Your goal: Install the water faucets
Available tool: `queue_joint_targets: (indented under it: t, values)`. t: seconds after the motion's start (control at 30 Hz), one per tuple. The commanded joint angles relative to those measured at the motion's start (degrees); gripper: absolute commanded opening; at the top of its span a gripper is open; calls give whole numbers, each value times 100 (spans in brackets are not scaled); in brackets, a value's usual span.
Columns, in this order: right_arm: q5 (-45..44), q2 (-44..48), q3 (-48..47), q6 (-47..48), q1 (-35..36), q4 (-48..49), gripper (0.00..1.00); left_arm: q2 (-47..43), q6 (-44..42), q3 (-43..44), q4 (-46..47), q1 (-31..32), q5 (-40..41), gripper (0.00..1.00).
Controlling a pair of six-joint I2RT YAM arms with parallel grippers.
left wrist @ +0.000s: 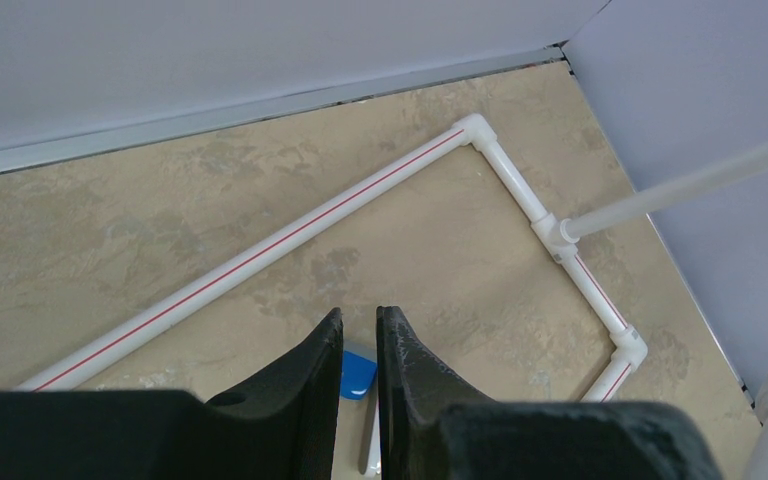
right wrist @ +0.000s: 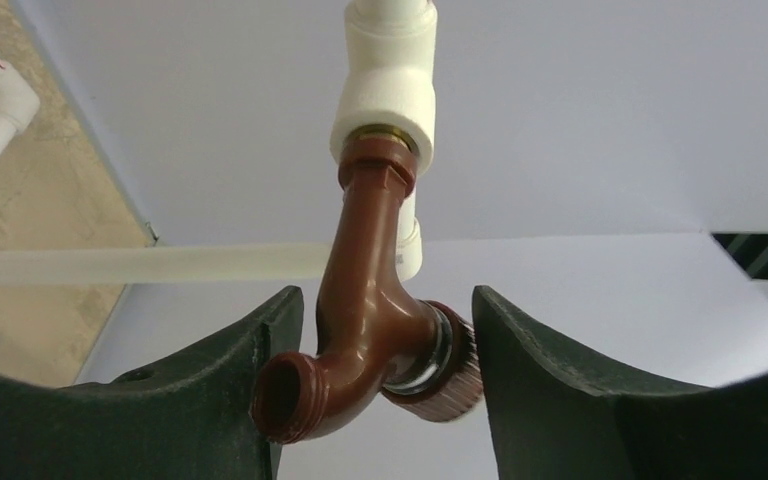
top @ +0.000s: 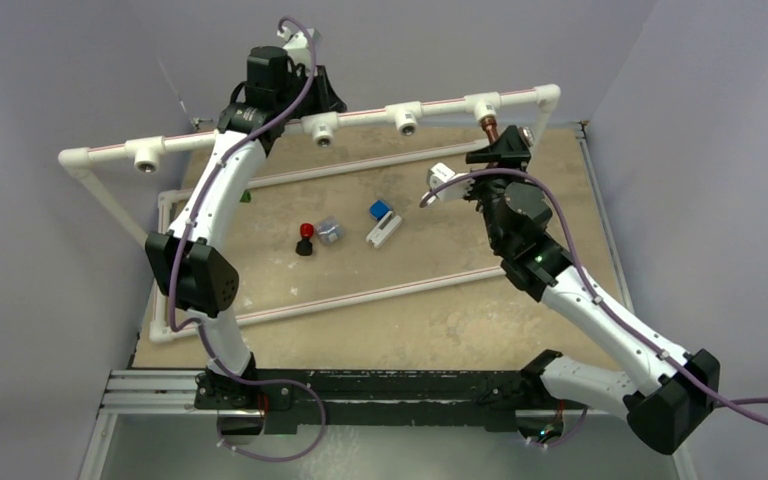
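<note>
Right pincer [right wrist: 388, 300] flanking brown faucet [right wrist: 360, 270], tan tabletop [top: 410, 325]

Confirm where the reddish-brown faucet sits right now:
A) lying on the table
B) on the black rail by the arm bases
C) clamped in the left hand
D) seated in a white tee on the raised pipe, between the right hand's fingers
D: in the right wrist view, the reddish-brown faucet has its upper end in the white tee, and the right hand has a finger on either side of it.
</note>
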State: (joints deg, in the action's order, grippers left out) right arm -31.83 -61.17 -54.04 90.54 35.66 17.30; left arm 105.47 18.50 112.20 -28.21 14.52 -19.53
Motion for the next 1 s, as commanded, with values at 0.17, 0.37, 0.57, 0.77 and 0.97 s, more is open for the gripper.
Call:
queue_joint_targets:
  t: [0.17, 0.37, 0.57, 0.77, 0.97]
  values:
    - [-65, 336, -8, -1114, -313, -43, 53, 159, 107, -312, -115, -134, -427, 17]
    - [72, 340, -13, -2133, -314, -214, 25, 149, 112, -302, -105, -138, -443, 17]
    - [375, 198, -224, -3369, -314, -379, 1, 121, 110, -312, -106, -143, -441, 17]
    - [769, 61, -370, -5475, -314, -323, 0, 106, 110, -330, -102, -143, -445, 17]
    - [1390, 167, -92, -8067, -314, 263, 0, 126, 110, -338, -106, -143, -481, 17]
